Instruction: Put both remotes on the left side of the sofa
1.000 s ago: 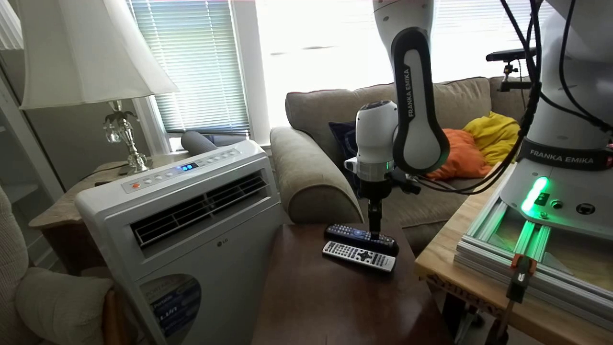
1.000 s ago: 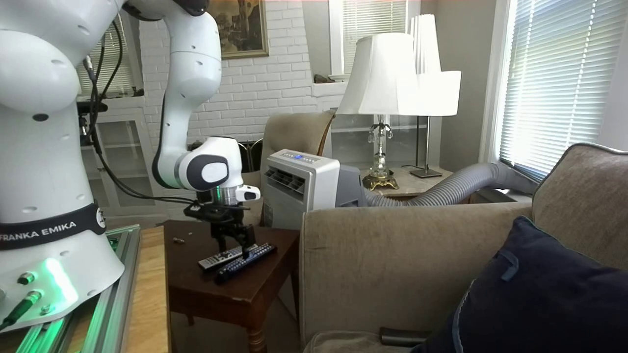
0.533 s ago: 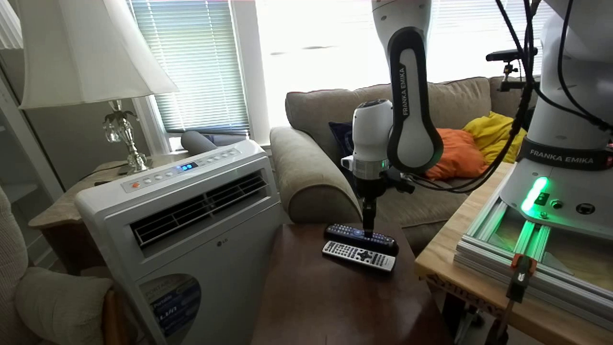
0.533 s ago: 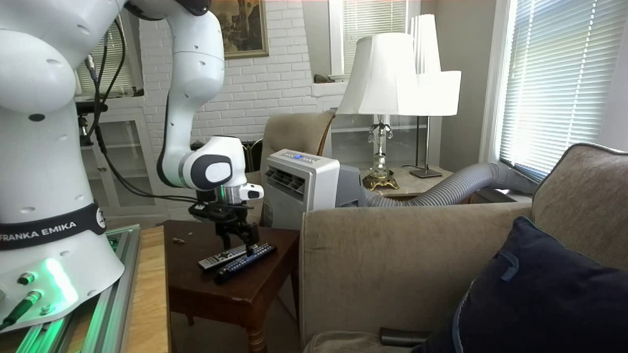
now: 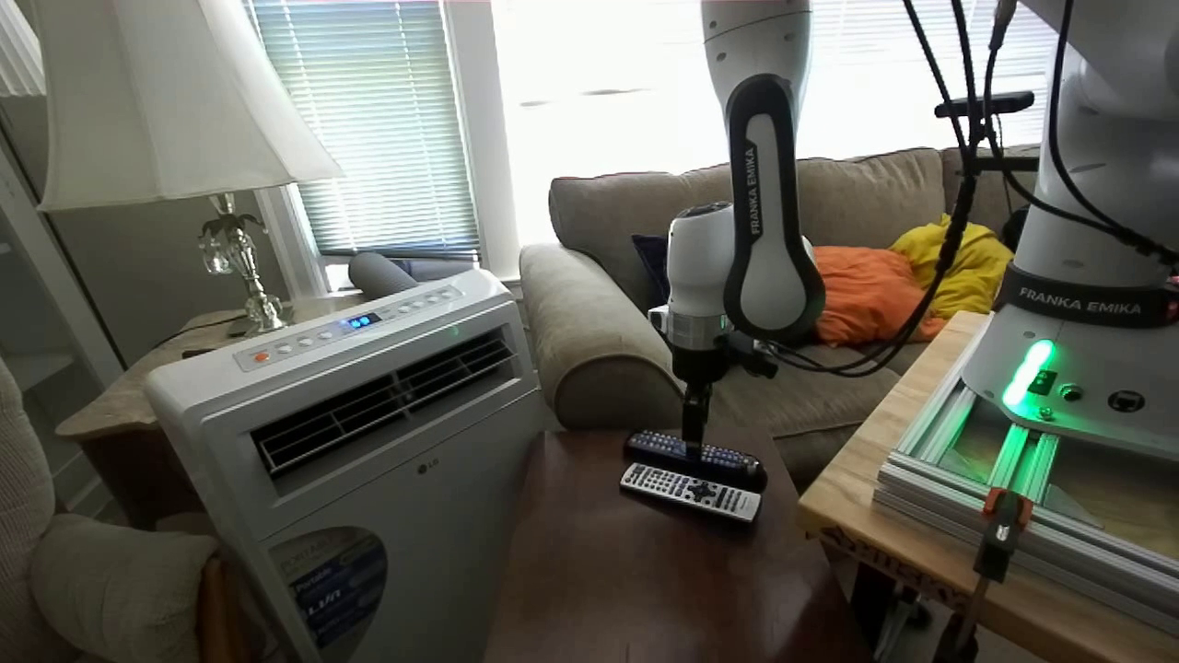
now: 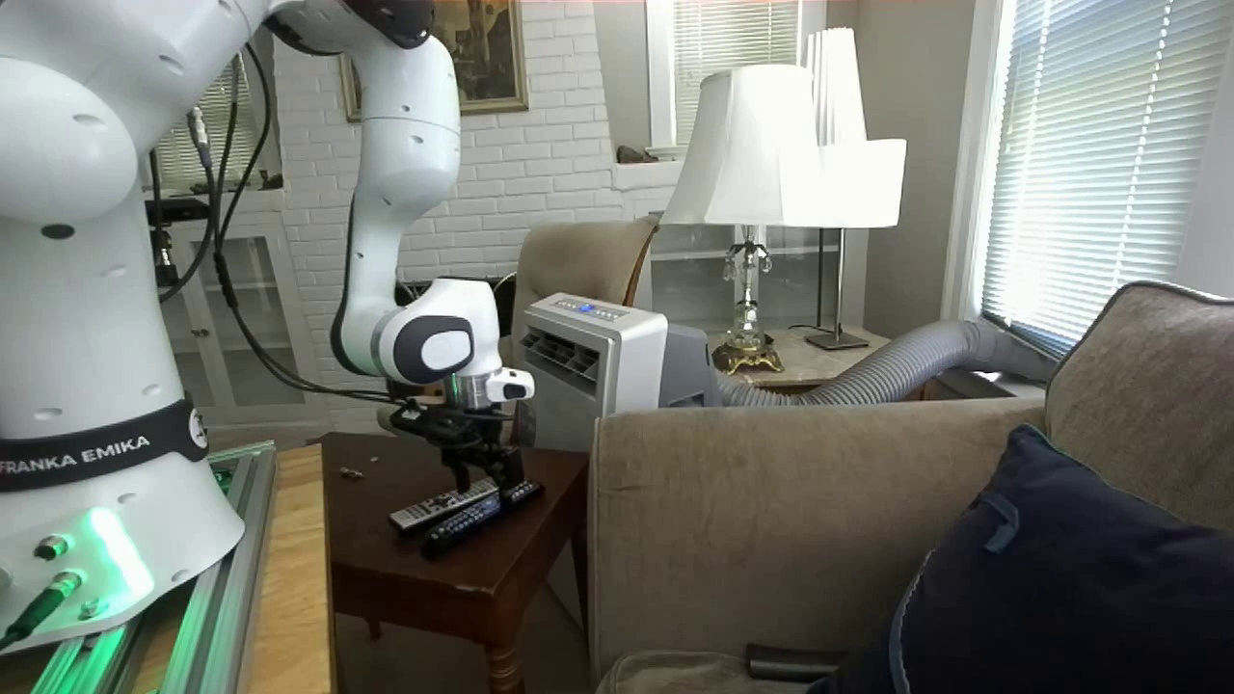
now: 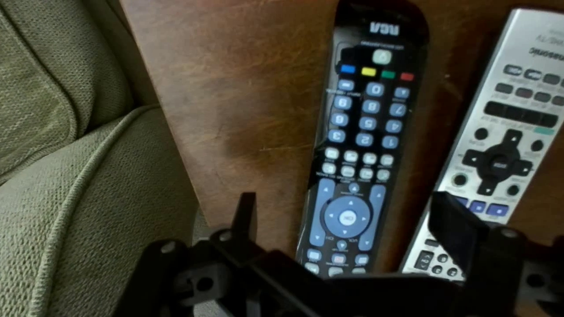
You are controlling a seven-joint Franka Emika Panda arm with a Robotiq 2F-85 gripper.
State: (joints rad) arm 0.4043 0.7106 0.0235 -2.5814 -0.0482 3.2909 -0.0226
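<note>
In the wrist view, the wide-spread pincer (image 7: 345,196) is over the black remote (image 7: 362,136), which lies on the surface (image 7: 238,88) with the silver remote (image 7: 498,163) just beside it at three o'clock and the sofa (image 7: 119,198) at nine.

The end effector (image 7: 345,199) points down, fingers (image 7: 246,215) apart.

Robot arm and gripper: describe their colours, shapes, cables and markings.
The arm is white, with smooth, rounded segments and black cables. An elongated, black-rimmed cover and a black band at the base both read FRANKA EMIKA; a green light strip glows below the band. A silvery collar leads to the black, angular gripper.
</note>
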